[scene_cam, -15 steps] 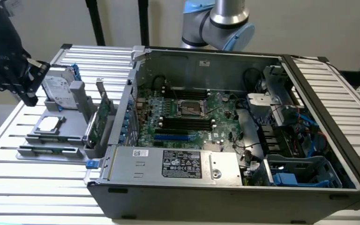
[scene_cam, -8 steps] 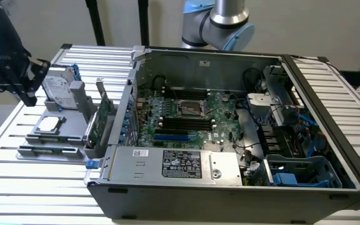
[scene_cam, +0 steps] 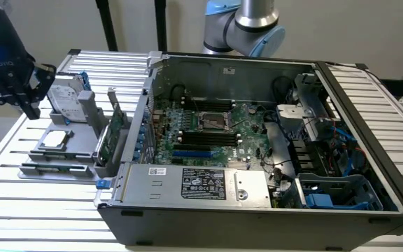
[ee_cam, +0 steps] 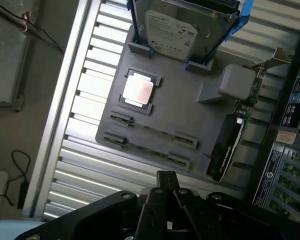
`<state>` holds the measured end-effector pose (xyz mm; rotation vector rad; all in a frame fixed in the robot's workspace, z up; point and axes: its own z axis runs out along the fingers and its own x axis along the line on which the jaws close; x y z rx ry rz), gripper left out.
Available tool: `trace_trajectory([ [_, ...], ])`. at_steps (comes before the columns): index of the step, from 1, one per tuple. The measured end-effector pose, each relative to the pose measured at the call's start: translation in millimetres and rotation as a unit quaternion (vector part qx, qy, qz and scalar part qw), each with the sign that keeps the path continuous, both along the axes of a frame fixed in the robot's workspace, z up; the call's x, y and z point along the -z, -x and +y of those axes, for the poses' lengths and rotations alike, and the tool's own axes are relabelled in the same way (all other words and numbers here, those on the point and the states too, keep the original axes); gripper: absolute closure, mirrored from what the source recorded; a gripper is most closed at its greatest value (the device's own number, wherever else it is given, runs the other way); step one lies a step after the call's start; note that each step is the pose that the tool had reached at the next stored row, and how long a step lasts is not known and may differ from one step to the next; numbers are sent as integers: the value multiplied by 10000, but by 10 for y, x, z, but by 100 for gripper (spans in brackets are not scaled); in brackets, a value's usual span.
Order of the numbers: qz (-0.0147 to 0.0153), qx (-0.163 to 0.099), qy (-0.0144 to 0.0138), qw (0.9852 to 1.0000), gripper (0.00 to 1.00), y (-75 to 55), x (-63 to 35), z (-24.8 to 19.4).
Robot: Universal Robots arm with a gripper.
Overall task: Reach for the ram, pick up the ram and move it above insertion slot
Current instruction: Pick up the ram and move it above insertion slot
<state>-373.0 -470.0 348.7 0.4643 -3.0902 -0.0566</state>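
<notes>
The ram (scene_cam: pixel 53 168) is a thin green stick standing on edge between the clips of a grey holder tray (scene_cam: pixel 82 152), on the exterior view's left. In the wrist view the ram (ee_cam: pixel 146 149) shows as a narrow line between two grey clips, with a second similar clip row beside it. My dark gripper (scene_cam: pixel 31 110) hangs above the near end of the tray, roughly over the ram, well apart from the hard drive. Its fingers (ee_cam: pixel 166 178) are shut with nothing between them. The black memory slots (scene_cam: pixel 209 137) lie on the motherboard inside the open computer case.
The tray also carries a processor chip (ee_cam: pixel 138 90), the silver hard drive (ee_cam: pixel 170 30) in a blue bracket and a tall green expansion card (scene_cam: pixel 114 134) next to the case wall. The open case (scene_cam: pixel 369 131) holds the power supply (scene_cam: pixel 201 184) and cables. Everything stands on a slatted metal table (scene_cam: pixel 19 210).
</notes>
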Motion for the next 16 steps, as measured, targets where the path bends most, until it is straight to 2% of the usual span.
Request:
trace_trajectory([
  [4, 2, -360, 0, 9994, 89, 0, 2, 0],
  [8, 3, -724, 0, 9974, 89, 0, 4, 0],
  [12, 4, -1085, 0, 9941, 89, 0, 8, 0],
  [16, 4, -1445, 0, 9895, 89, 0, 12, 0],
])
